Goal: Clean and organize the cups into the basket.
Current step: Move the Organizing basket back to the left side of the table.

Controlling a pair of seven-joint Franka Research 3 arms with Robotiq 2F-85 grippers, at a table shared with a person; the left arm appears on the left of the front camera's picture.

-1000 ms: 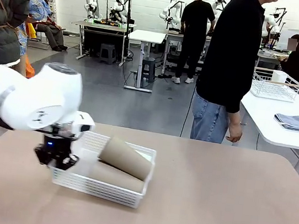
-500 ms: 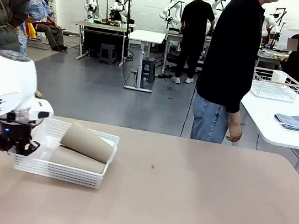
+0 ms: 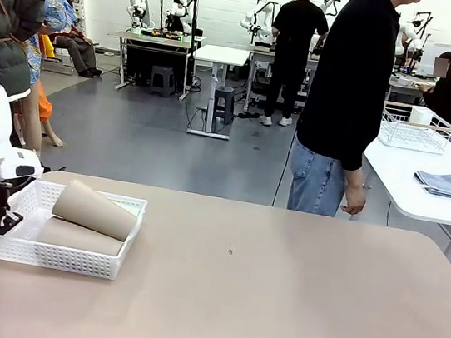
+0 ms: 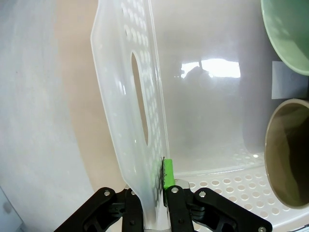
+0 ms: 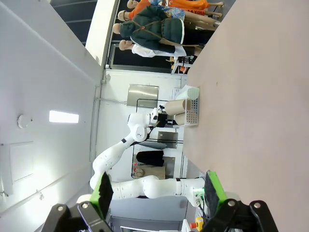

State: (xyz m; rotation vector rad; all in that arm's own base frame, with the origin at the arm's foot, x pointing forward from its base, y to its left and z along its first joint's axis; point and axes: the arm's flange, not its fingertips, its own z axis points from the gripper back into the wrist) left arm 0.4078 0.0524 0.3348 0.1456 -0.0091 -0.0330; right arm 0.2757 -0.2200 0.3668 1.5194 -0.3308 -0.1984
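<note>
The white plastic basket point(image 3: 53, 258) looks light, thin-walled and flexible; I judge its end wall by the handle cut-out the best hold. It sits at the worktop's point(image 3: 273, 310) left edge with tan cups point(image 3: 94, 209) inside. My left end effector point(image 4: 153, 193) is clamped on that wall; my right end effector point(image 5: 157, 191) stands apart, empty.

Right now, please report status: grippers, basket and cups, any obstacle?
Left gripper shut on basket end wall. Right gripper open, above bare table. Cups lying in basket. No obstacle seen.
</note>
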